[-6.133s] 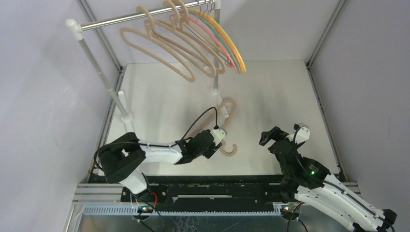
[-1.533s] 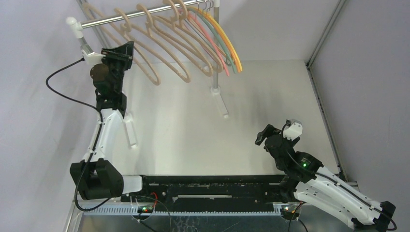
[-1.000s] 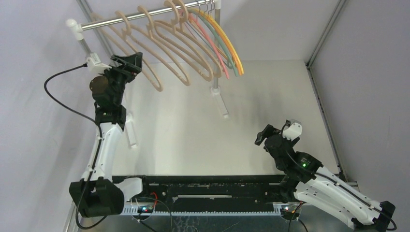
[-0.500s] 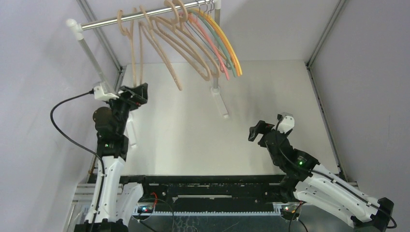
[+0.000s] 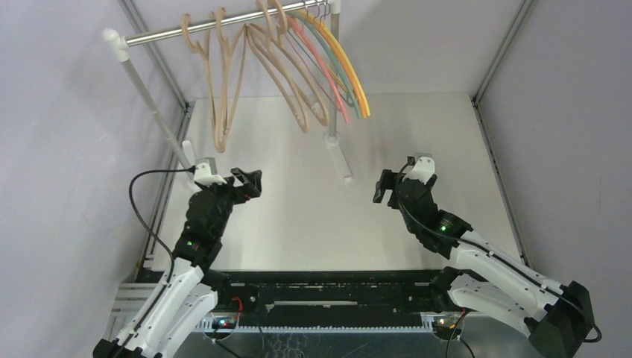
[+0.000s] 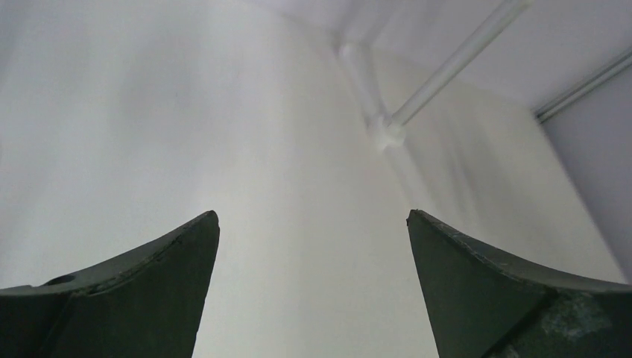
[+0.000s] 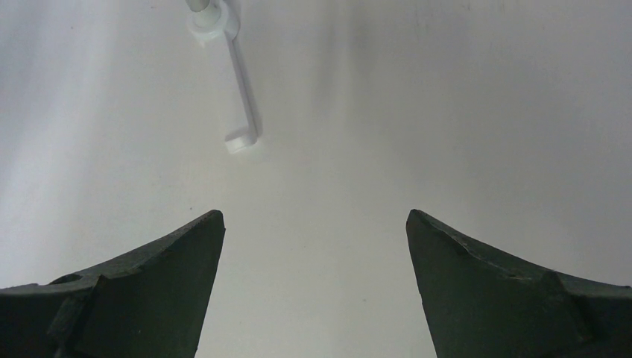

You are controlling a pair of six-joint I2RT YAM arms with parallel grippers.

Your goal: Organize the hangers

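Several tan hangers (image 5: pixel 223 82) hang from the silver rail (image 5: pixel 160 31) at the back; two of them swing edge-on at the left. Thin pink, green, yellow and orange hangers (image 5: pixel 350 71) hang at the rail's right end. My left gripper (image 5: pixel 252 183) is open and empty raised over the white table, front left; its wrist view (image 6: pixel 313 216) shows only bare table between the fingers. My right gripper (image 5: pixel 381 186) is open and empty over the table, centre right; its wrist view (image 7: pixel 313 215) shows the same.
The rail stands on white posts: the left post (image 5: pixel 153 112) and its foot by my left arm, the right post's foot (image 5: pixel 339 160) mid-table, also seen in the right wrist view (image 7: pixel 238 112) and the left wrist view (image 6: pixel 387 130). Grey walls enclose the table.
My left arm has come up off the table and back from the rail, leaving a tan hanger on the rail that still swings. My right gripper has moved forward and left.
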